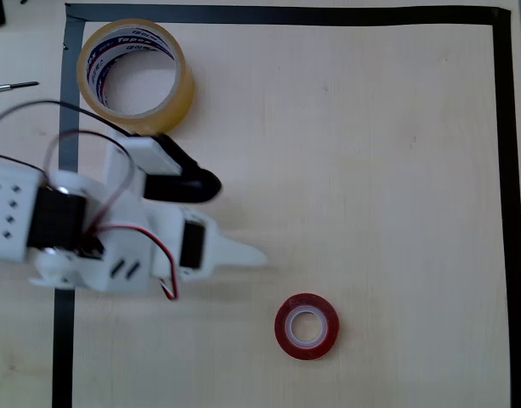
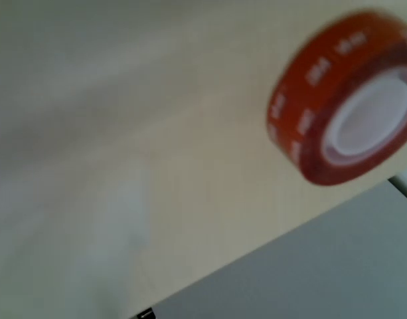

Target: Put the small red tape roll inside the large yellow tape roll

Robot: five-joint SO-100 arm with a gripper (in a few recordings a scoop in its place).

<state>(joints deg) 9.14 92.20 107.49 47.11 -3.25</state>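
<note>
Zero steps done, judging by layout: red roll (image 1: 307, 326) lies flat on tabletop (image 1: 370, 170), not inside yellow roll (image 1: 136, 77); pick, carry and drop all left. Gripper (image 1: 230, 219) part open, fingers apart, holding nothing. Red roll sits ahead of gripper tips and off to side away from wrist camera, near but not touching. Yellow roll lies behind black wrist camera, close to arm. Wrist view, blurred: red roll (image 2: 346, 96) at upper right.

Glossy red tape roll (image 1: 307, 326) on matt wood-look table (image 1: 370, 153).
</note>
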